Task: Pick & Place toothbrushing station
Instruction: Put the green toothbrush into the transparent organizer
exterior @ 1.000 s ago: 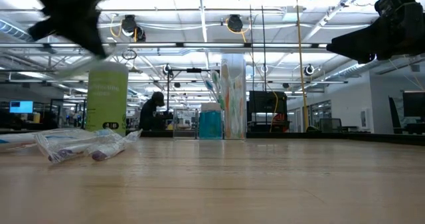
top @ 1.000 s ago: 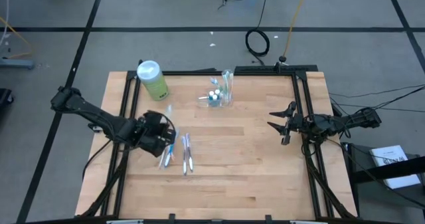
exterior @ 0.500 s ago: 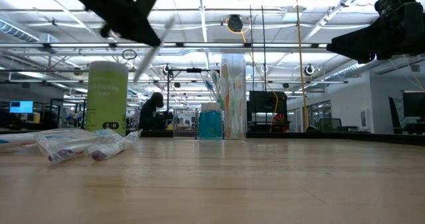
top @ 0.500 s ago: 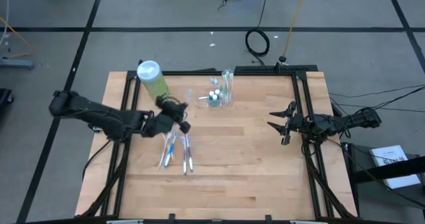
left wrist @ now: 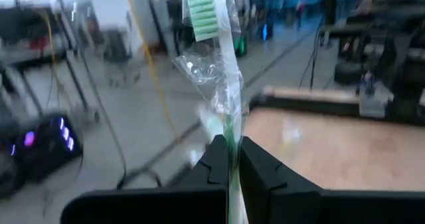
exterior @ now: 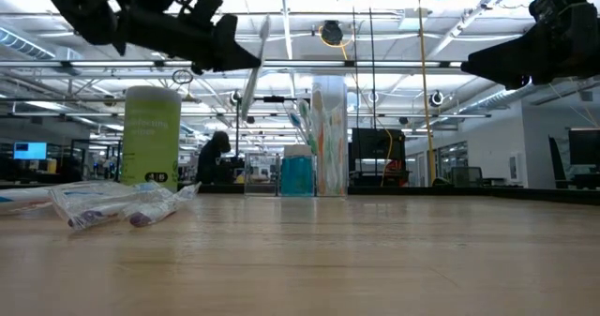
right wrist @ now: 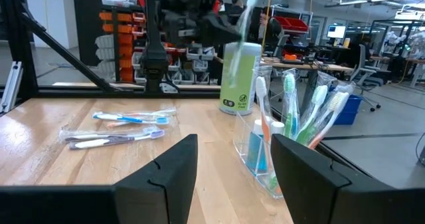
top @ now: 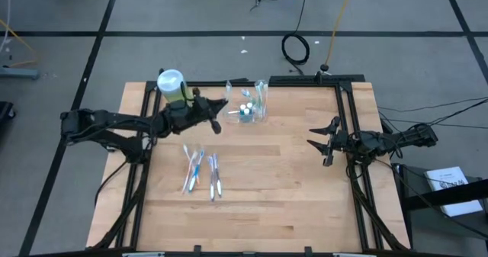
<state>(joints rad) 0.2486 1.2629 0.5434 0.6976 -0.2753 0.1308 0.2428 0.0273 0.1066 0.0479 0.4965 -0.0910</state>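
Note:
My left gripper (top: 212,117) is up over the table's far left part, between the light-green bottle (top: 174,88) and the clear toothbrush holder (top: 255,104), and is shut on a wrapped green-and-white toothbrush (left wrist: 216,58). The holder stands on its base near the far edge and has several brushes upright in it (right wrist: 292,127). In the low view the held toothbrush (exterior: 254,67) is in the air left of the holder (exterior: 323,138). My right gripper (top: 324,144) is open and empty near the table's right edge. My left gripper pinches the toothbrush's handle (left wrist: 230,154), wrapper and all, between its two fingers. The bristle head (left wrist: 199,11) sticks out beyond the fingertips. The brush is lifted clear of the table and stands steeply tilted in the low view.
Several wrapped toothbrushes (top: 202,171) lie loose on the wood at the table's left middle; they also show in the low view (exterior: 112,203). The green bottle (exterior: 150,133) stands upright at the far left. A black frame rail (top: 347,127) runs along the right side.
My left gripper has risen from the loose toothbrushes and gone toward the far edge and to the right, toward the holder, turning as it went. It carries one wrapped toothbrush, now lifted clear. My right gripper has kept still.

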